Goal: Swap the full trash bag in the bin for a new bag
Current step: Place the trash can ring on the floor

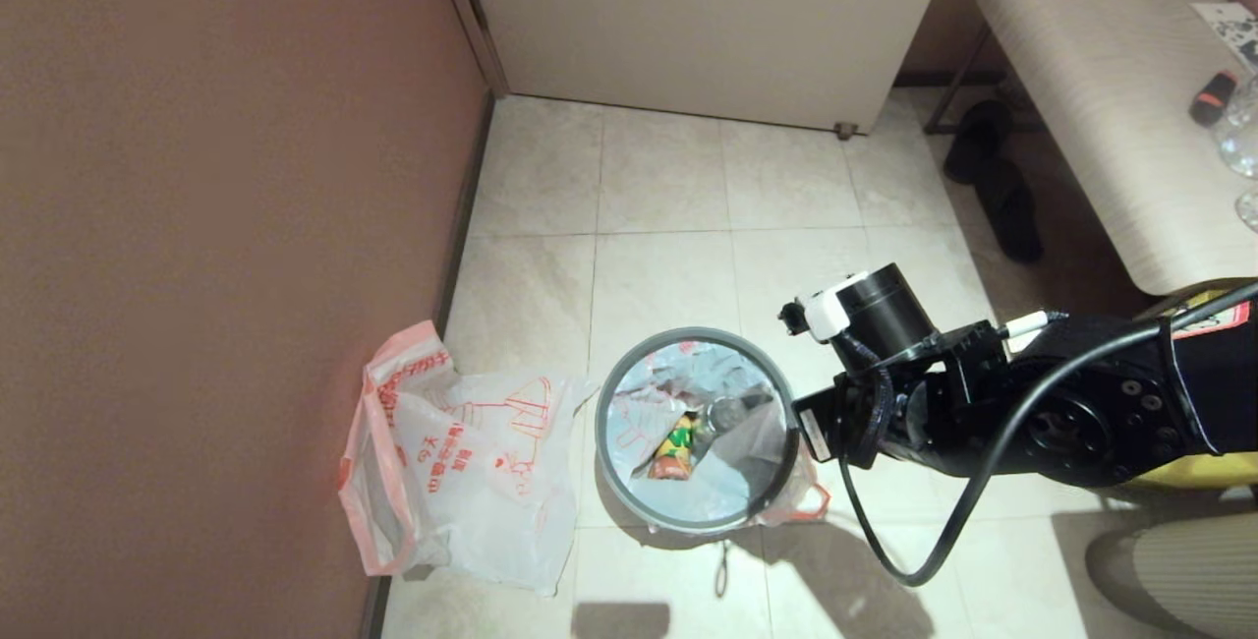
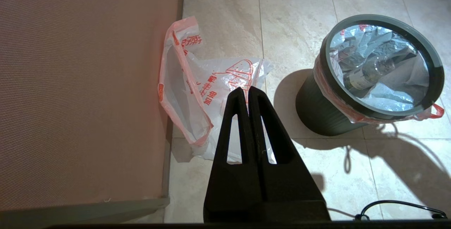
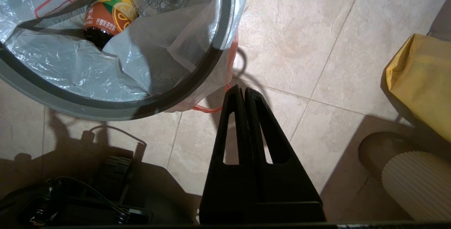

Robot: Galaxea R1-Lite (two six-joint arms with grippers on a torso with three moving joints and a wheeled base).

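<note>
Orange-labelled, seemingly lemon-tea bottle (image 3: pixel 105 17)

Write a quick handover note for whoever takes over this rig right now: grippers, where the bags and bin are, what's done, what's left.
Left gripper: shut, empty, parked.
Right gripper: shut, tips at the pink handle of the full trash bag, beside the bin; a grip can't be confirmed.
Full trash bag sits in the bin under the grey ring.
New bag lies on the floor by the wall.
Done: nothing visible. Left: pull bag, fit new one.
</note>
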